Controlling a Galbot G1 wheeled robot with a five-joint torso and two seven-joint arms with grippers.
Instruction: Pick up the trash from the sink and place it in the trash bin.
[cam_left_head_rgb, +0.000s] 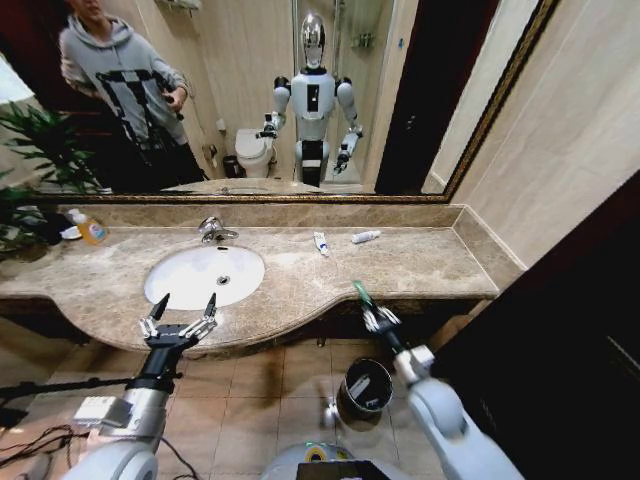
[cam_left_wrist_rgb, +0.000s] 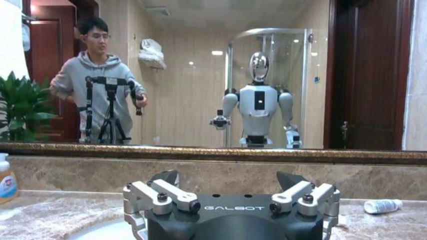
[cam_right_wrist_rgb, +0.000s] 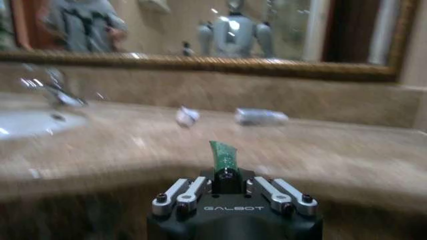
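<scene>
Head view: the right gripper (cam_left_head_rgb: 377, 318) is clenched on a small green tube (cam_left_head_rgb: 361, 292) at the front edge of the marble counter (cam_left_head_rgb: 420, 262), above and slightly behind the dark round trash bin (cam_left_head_rgb: 362, 392) on the floor. The bin already holds a white item. Two white tubes (cam_left_head_rgb: 321, 243) (cam_left_head_rgb: 366, 237) lie on the counter behind, well apart from the white basin (cam_left_head_rgb: 205, 274). The left gripper (cam_left_head_rgb: 180, 318) hangs released at the basin's near rim.

Left wrist view: the left gripper (cam_left_wrist_rgb: 233, 200) has its fingers spread with nothing between them; one white tube (cam_left_wrist_rgb: 382, 205) lies off to the side.

Right wrist view: the green tube (cam_right_wrist_rgb: 223, 157) stands upright between the closed fingers of the right gripper (cam_right_wrist_rgb: 228, 186).

Procedure, as judged: carry the tube clear of the counter edge, centre it over the bin mouth, lower, then release. Avoid striking the bin rim.
</scene>
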